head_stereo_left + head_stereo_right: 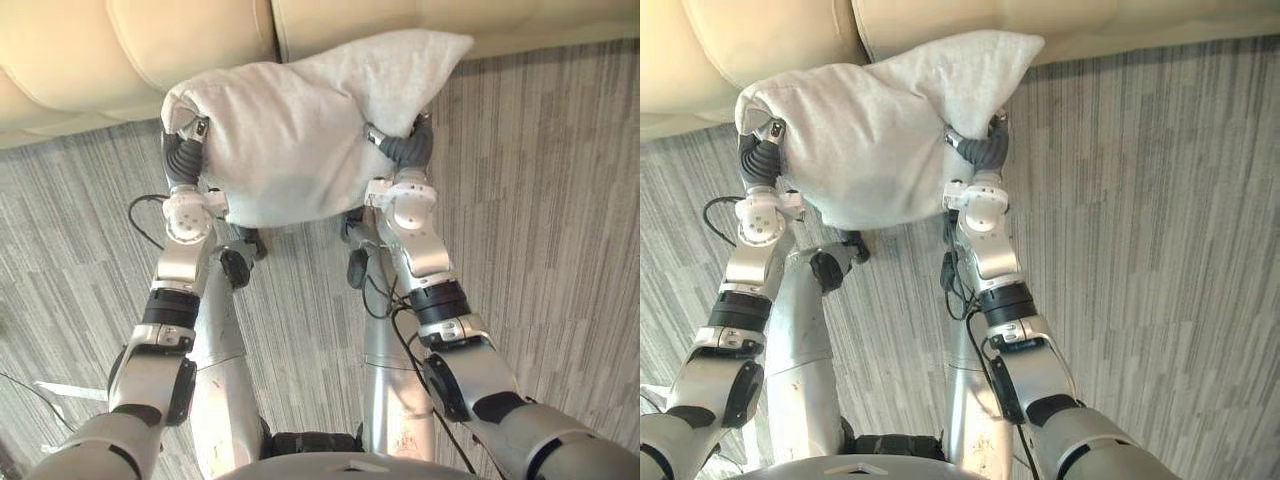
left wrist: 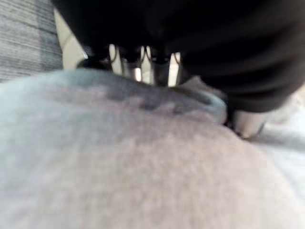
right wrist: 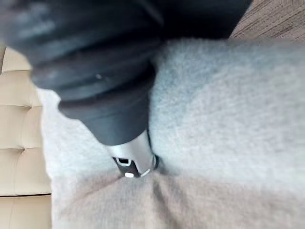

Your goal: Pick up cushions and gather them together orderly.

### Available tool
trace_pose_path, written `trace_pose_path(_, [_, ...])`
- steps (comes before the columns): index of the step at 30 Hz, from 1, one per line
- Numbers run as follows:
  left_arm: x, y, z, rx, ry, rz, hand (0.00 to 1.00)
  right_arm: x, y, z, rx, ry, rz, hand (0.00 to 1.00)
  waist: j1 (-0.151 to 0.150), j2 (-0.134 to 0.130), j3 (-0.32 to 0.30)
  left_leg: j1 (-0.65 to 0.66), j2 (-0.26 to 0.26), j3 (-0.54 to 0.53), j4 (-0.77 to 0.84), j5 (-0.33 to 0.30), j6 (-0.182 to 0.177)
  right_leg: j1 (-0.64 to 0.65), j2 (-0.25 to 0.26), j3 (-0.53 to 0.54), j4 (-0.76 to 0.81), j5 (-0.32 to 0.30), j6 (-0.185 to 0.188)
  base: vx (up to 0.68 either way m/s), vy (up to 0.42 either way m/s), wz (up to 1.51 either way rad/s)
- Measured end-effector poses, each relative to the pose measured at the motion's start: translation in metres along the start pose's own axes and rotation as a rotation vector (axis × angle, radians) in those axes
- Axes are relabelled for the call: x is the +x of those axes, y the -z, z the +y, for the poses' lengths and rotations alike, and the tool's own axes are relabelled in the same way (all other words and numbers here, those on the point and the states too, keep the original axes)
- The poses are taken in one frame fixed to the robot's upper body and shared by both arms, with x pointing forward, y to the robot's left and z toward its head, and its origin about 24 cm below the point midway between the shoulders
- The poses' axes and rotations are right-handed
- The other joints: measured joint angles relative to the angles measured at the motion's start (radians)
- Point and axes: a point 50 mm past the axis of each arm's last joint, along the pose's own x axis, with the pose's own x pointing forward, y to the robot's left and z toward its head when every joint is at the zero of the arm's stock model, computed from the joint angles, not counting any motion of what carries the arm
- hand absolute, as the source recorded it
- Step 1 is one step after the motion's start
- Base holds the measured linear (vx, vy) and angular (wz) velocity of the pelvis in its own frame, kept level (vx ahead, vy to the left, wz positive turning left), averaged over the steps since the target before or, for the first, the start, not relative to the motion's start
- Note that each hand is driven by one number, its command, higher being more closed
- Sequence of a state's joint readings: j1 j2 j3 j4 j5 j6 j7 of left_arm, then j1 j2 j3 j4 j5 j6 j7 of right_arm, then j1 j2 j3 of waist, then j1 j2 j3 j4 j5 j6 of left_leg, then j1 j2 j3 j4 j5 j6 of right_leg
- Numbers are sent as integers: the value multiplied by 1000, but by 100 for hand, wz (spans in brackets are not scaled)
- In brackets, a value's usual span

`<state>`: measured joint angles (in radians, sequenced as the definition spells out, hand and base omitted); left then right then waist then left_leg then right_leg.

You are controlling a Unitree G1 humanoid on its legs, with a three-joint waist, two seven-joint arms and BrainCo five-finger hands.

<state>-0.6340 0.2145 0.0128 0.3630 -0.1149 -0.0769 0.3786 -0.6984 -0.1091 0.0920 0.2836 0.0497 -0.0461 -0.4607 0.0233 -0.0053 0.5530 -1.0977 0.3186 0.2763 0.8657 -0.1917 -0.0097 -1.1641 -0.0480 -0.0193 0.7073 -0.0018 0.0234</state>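
Left eye view showed you the pale cushion (image 1: 300,130) held up between both hands above the striped floor (image 1: 540,200), its far corner overlapping the front edge of the beige sofa (image 1: 120,50). Your left hand (image 1: 183,158) pinched the cushion's left side between fingers (image 2: 143,62) and thumb. Your right hand (image 1: 408,148) clamped the right side, its thumb dug into creased fabric.

The cushion (image 1: 290,130) sits between the two hands. The left hand (image 1: 185,150) is at its left end, with the cushion's edge caught between that hand's fingers (image 2: 172,69) and thumb. The right hand (image 1: 405,148) is at its right end. The sofa (image 1: 120,50) lies beyond both hands and the carpet floor (image 1: 540,200) below them.
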Motion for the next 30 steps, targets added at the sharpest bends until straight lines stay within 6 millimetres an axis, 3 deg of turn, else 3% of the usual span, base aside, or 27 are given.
trace_pose_path(3, [-8,7,-1,4,15,14,100,-11,14,-1,-11,-12,45,100,0,1,-1,92,-13,0,-56,21,-7,92,1,-11,-47,8,0,43,-72,2])
trace_pose_path(12, [-47,29,1,-38,28,75,100,-45,23,-9,38,-59,60,100,10,1,-19,442,-41,25,-201,20,-20,443,1,-29,-198,9,-6,108,-23,-1])
trace_pose_path(17, [-104,70,11,-57,17,253,100,-95,59,-22,13,-114,215,100,18,6,-188,605,-68,31,-299,9,-33,616,-4,-44,-293,-11,-3,149,7,9])
trace_pose_path(22, [-145,72,30,-73,19,290,100,-144,72,-34,15,-207,322,100,29,19,-315,779,-89,54,-404,12,-45,775,-6,-48,-375,-21,10,195,6,-1])
trace_pose_path(30, [-183,82,38,-116,64,393,100,-182,86,-51,7,-234,449,100,12,24,-452,955,-142,60,-593,54,-57,942,-6,-43,-556,23,24,120,14,-2])
